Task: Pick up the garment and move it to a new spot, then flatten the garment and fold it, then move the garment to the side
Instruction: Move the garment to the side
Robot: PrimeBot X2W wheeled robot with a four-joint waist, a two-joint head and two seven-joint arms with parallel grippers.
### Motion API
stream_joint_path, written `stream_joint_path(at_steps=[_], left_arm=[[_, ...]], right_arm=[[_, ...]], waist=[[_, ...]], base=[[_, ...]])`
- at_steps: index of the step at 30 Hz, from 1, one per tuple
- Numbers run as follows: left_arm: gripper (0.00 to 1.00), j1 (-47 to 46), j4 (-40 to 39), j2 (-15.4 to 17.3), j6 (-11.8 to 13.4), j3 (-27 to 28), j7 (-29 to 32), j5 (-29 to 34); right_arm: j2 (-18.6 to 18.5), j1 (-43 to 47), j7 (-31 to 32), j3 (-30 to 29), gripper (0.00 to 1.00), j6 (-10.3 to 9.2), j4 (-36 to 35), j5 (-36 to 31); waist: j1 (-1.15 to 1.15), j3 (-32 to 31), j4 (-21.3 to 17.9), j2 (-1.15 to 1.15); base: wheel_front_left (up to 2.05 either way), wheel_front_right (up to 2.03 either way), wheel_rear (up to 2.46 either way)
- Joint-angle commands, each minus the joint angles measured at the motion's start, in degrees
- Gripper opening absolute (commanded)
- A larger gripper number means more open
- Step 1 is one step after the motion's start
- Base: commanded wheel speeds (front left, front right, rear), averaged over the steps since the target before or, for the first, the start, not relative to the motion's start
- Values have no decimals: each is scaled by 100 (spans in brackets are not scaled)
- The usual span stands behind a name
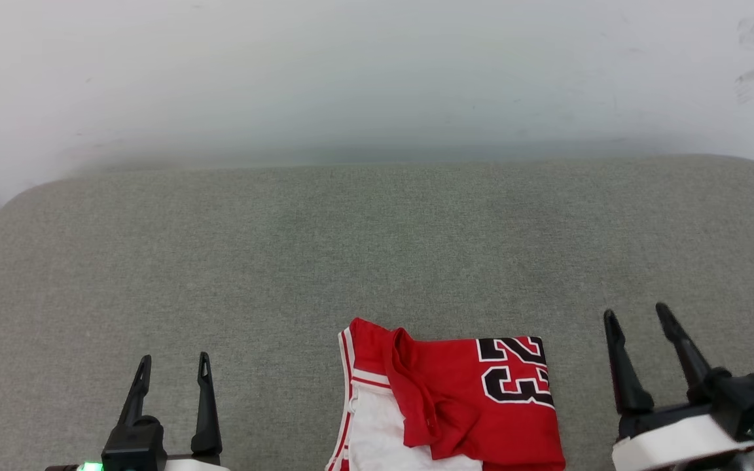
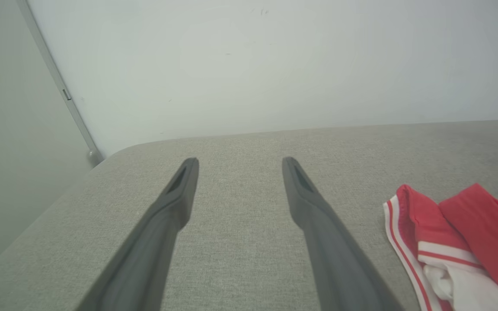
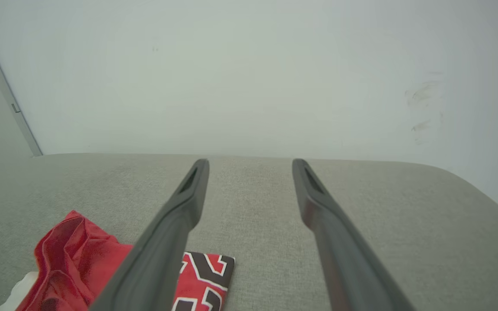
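Red soft-jersey basketball shirt with white panels, striped trim and black numerals [image 1: 455, 399] lies in a compact, rumpled bundle at the near edge of the grey fabric-upholstered surface [image 1: 377, 248], right of centre. Left gripper [image 1: 175, 357] and right gripper [image 1: 635, 310] flank it, fingers spread, holding nothing. Looks like nothing is done yet: pick-up, flatten, fold and side move all remain.

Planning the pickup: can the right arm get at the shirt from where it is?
Probably yes: the right tool stands open just beside the shirt, only bare cushion between them.
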Motion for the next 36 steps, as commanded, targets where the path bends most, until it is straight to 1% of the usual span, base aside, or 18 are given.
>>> stream_joint_path(at_steps=[1,4,7,11,13,15,19,23,26,29,33,36], left_arm=[[100,17,5,0,-24,32,-13,-9],[100,-5,8,-14,-34,42,-13,-21],[100,-28,24,-21,-41,44,-13,-17],[100,-81,50,-34,-86,19,-13,8],[100,-87,68,-39,-96,8,-13,13],[100,-115,68,-45,-116,2,-13,12],[100,-184,65,-55,-134,-6,-13,18],[100,-262,48,-63,-160,0,-13,11],[100,-352,37,-74,-176,-1,-13,6],[100,-467,28,-89,-203,-30,-13,13],[100,-666,34,-94,-251,-82,-13,30],[100,-836,43,-101,-289,-128,-13,52]], right_arm=[[-62,-156,-8,-20,100,-3,-81,-38],[-218,-551,-7,-28,100,-2,-226,-98],[-514,-1067,-1,161,100,-2,-208,-93],[-1030,-1848,489,624,100,-2,-160,110],[-1304,-2126,1053,929,100,-3,-92,352],[-1563,-2373,1803,1216,100,-3,-44,777],[-2063,-2651,3496,1701,100,-3,63,1949],[-2447,-2613,5010,1919,100,-2,210,3227],[-2597,-2456,5753,1985,100,-2,301,4007],[-2697,-2286,6131,2044,100,-2,391,4426],[-2594,-2111,6286,2096,100,-2,554,4770],[-2478,-2028,6220,2142,100,-2,693,4917]], waist=[[0,4,-2,0],[0,9,-13,0],[0,17,-19,0],[0,28,24,0],[0,24,56,0],[0,46,87,0],[0,122,142,0],[0,257,196,0],[0,409,243,0],[0,597,314,0],[0,876,431,0],[0,1077,529,0]], base=[[0,0,0],[0,0,0],[0,0,0],[0,0,0],[0,0,0],[0,0,0],[0,0,0],[0,0,0],[0,0,0],[0,0,0],[0,0,0],[0,0,0]])
